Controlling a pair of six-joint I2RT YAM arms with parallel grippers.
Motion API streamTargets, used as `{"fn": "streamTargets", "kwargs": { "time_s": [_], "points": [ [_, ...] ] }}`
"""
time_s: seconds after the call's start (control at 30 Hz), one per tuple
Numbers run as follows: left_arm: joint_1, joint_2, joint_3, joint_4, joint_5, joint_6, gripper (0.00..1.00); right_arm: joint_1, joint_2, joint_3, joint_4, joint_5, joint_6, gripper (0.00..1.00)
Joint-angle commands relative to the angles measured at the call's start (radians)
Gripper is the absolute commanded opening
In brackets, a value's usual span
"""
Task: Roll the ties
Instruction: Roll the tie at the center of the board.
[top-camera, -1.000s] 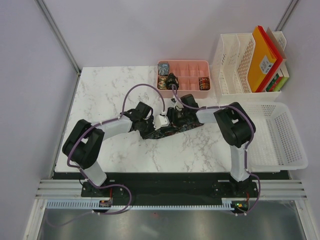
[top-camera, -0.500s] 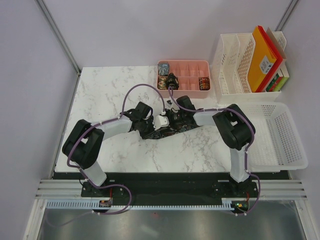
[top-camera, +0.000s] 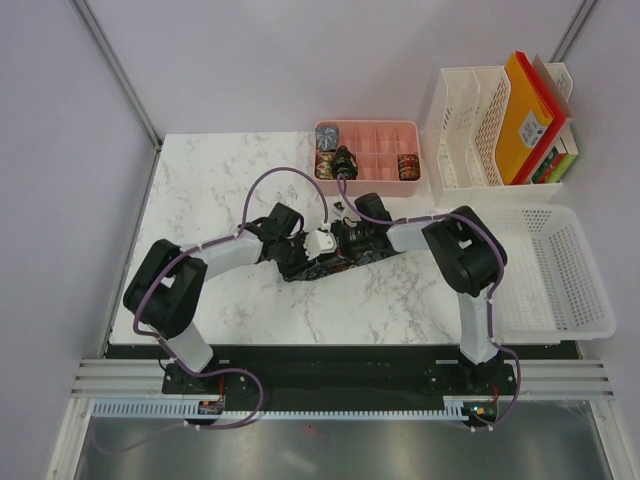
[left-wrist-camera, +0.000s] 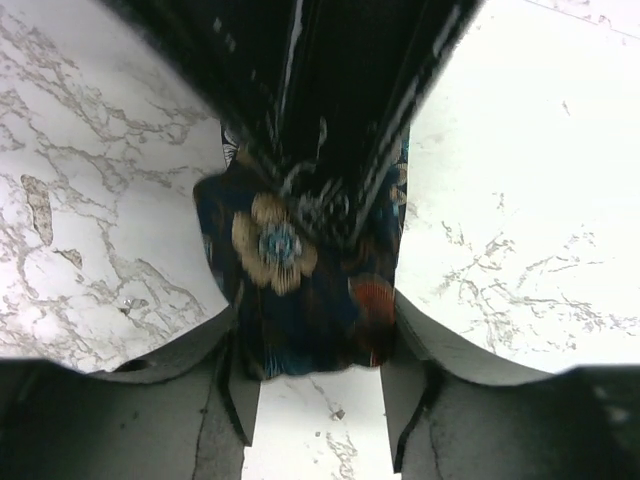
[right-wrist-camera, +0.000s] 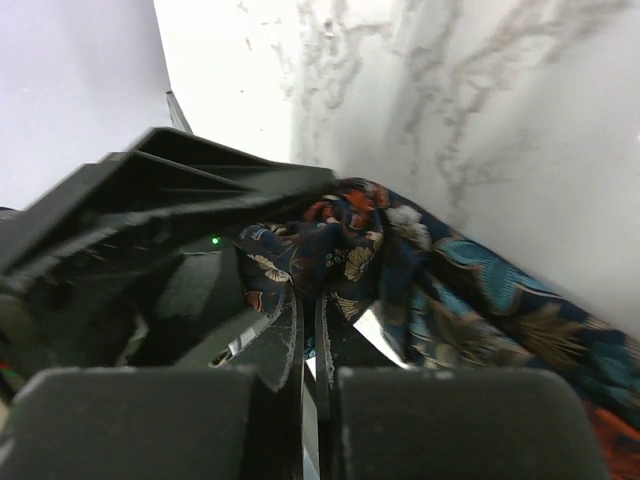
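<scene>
A dark blue tie (top-camera: 358, 258) with beige, teal and red flowers lies bunched mid-table. Both grippers meet over it. My left gripper (top-camera: 316, 262) comes in from the left. In its wrist view the tie (left-wrist-camera: 290, 270) fills the gap of the gripper (left-wrist-camera: 318, 335) and touches both fingers. My right gripper (top-camera: 338, 252) reaches in from the right. In its own view that gripper (right-wrist-camera: 312, 315) is shut, with a fold of the tie (right-wrist-camera: 470, 300) pinched at its tips. Rolled ties sit in the pink tray (top-camera: 385, 128): grey-blue (top-camera: 328, 137), dark (top-camera: 345, 160) and red-orange (top-camera: 408, 166).
A white file rack (top-camera: 462, 135) with orange and red folders stands at the back right. A white mesh basket (top-camera: 560, 265) sits along the right edge. A small dark bit (top-camera: 343, 206) just behind the grippers is part of the right gripper.
The right gripper has closed onto the tie and shifted slightly left. The tie's right end has drawn in towards the grippers. The left arm has barely moved.
</scene>
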Motion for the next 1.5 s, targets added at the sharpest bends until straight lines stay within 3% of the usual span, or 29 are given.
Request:
{"fn": "streamTargets", "kwargs": {
  "time_s": [0.0,0.27,0.43,0.7,0.87,1.0,1.13,1.2,1.37,1.47],
  "points": [
    [0.009,-0.047,0.009,-0.074,0.067,-0.008,0.55,-0.033,0.061,-0.054,-0.094,0.112,-0.112,0.00],
    [0.009,-0.068,0.035,-0.082,0.136,-0.035,0.67,-0.062,0.104,-0.053,-0.118,0.137,-0.169,0.00],
    [0.009,-0.067,0.038,-0.041,0.093,-0.107,0.80,-0.066,0.128,-0.051,-0.135,0.146,-0.183,0.00],
    [0.009,-0.033,0.024,0.073,-0.031,-0.165,0.86,-0.049,0.138,-0.051,-0.113,0.134,-0.146,0.00],
    [0.003,-0.016,0.009,0.087,0.061,-0.099,0.86,-0.024,0.144,-0.063,-0.091,0.134,-0.109,0.00],
    [-0.011,0.019,0.026,0.047,0.102,-0.078,0.79,-0.012,0.138,-0.072,-0.071,0.135,-0.079,0.00],
    [-0.008,0.039,0.037,-0.040,0.084,-0.024,0.53,0.000,0.129,-0.102,-0.019,0.134,-0.031,0.00],
    [0.009,0.028,0.009,-0.089,0.054,0.043,0.47,0.011,0.125,-0.115,0.026,0.134,0.003,0.00],
    [0.093,-0.050,-0.048,-0.155,0.041,0.187,0.47,0.072,0.142,-0.132,0.174,0.141,0.106,0.00],
    [0.101,-0.074,-0.042,-0.182,0.084,0.197,0.51,0.088,0.173,-0.111,0.213,0.144,0.144,0.00]
  ]
}}
